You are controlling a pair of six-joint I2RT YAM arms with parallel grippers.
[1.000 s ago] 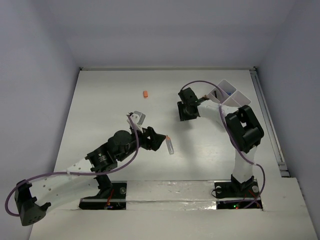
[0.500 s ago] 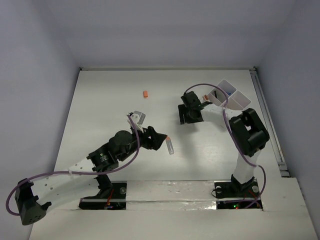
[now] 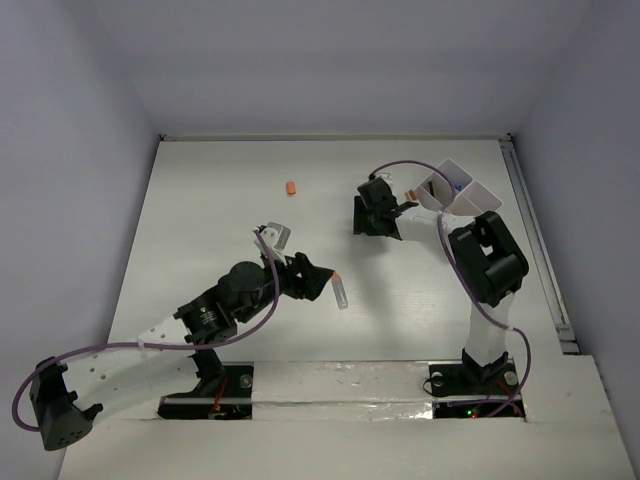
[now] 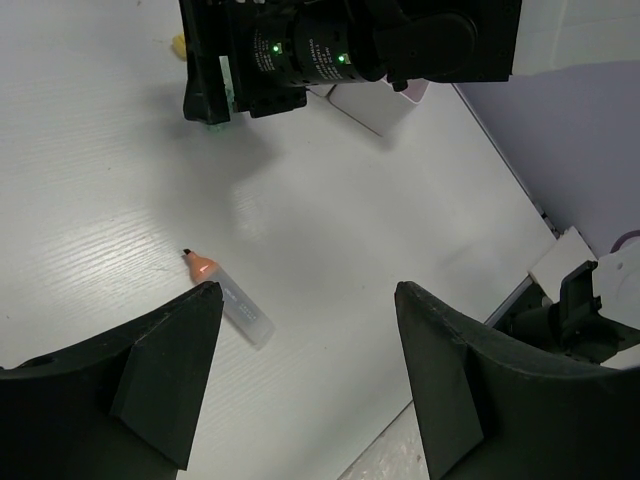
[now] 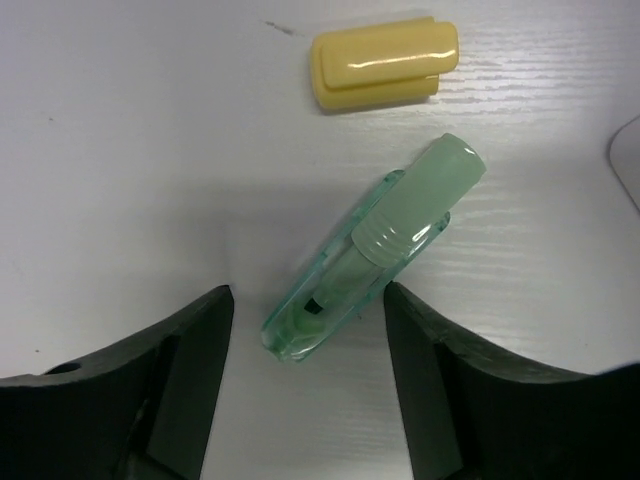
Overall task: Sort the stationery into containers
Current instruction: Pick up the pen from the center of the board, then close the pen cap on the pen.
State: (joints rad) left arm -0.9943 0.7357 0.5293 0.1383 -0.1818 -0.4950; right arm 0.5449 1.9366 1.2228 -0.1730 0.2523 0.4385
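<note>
My right gripper (image 5: 308,295) is open, low over the table. A translucent green clip-like piece (image 5: 375,265) lies slantwise between its fingers, touching neither. A yellow eraser-like bit (image 5: 385,65) lies just beyond it. In the top view the right gripper (image 3: 377,212) hides both pieces. The white organiser tray (image 3: 462,188) stands to its right. My left gripper (image 4: 308,290) is open and holds nothing. The orange-capped grey tube (image 4: 232,305) lies on the table beside its left finger (image 4: 170,360), also seen from above as the tube (image 3: 340,291) just right of the left gripper (image 3: 318,280).
A small orange bit (image 3: 291,188) lies alone on the far middle of the table. The right arm's wrist (image 4: 330,50) fills the top of the left wrist view. A rail (image 3: 535,240) runs along the table's right edge. Walls close off the back and both sides.
The right wrist swung a little right, then back left and slightly farther away. The left arm and the grey tube have stayed in place.
</note>
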